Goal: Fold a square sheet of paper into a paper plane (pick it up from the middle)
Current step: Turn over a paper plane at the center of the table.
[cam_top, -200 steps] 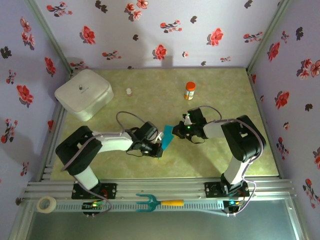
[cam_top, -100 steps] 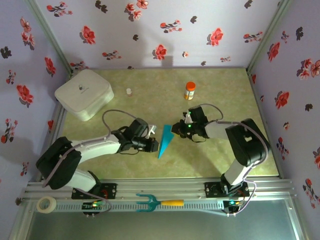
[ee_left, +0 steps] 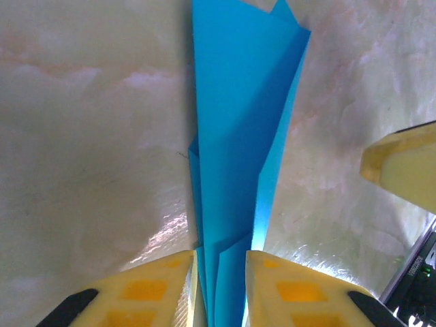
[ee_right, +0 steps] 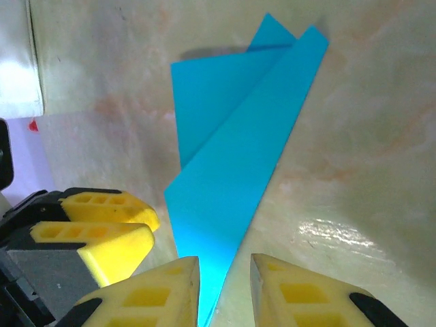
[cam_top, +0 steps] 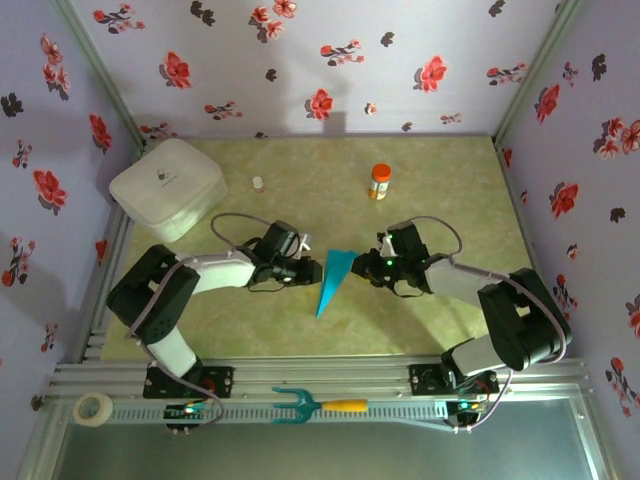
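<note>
1. Far left, on the metal rail in front of the bench: a roll of tape (cam_top: 95, 408), lying flat.
2. Back left corner of the bench (cam_top: 450, 200): a white rounded box (cam_top: 167, 187), well apart from the paper. Just right of it, a small pale vial (cam_top: 258, 184), upright.
3. Left of centre: the left gripper (cam_top: 312, 268), low over the bench, tip right at the left edge of the folded paper. Seen from the left wrist, yellow fingers (ee_left: 136, 293) set a narrow slot apart, teal paper showing all through the slot. Pinching or merely straddling: cannot tell.
4. On the front rail, near the middle: a teal pronged tool (cam_top: 300, 405) with a yellow handle.
5. Centre of the bench, between the two grippers: the paper plane (cam_top: 333, 275), a narrow creased dart, wide end toward the back wall, point toward the near edge.
6. Right of centre: the right gripper (cam_top: 368, 264), also low, aimed at the plane's wide end. Seen from the right wrist, fingers (ee_right: 306, 293) a narrow slot apart, a paper edge running into the slot. Gripping or not: cannot tell.
7. Further back and slightly right: an orange bottle (cam_top: 380, 181), upright, well apart from the plane.
</note>
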{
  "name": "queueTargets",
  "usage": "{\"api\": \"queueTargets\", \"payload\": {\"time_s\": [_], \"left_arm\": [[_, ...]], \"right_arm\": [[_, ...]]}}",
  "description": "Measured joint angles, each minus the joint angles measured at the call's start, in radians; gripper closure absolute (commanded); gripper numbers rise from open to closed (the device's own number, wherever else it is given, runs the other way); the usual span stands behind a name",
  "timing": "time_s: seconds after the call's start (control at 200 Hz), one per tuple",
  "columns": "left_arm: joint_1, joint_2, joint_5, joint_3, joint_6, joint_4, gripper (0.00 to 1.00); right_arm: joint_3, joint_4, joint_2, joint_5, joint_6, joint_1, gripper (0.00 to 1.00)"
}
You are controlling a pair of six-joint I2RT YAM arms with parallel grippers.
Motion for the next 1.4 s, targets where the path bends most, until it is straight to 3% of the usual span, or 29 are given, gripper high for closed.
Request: {"api": "queueTargets", "payload": {"time_s": [1.405], "left_arm": [[-0.014,0.057,0.106,-0.001,-0.003,-0.001,0.73]], "right_arm": [[-0.008,0.083,0.159,-0.043,0.034,0.090,0.87]]}}
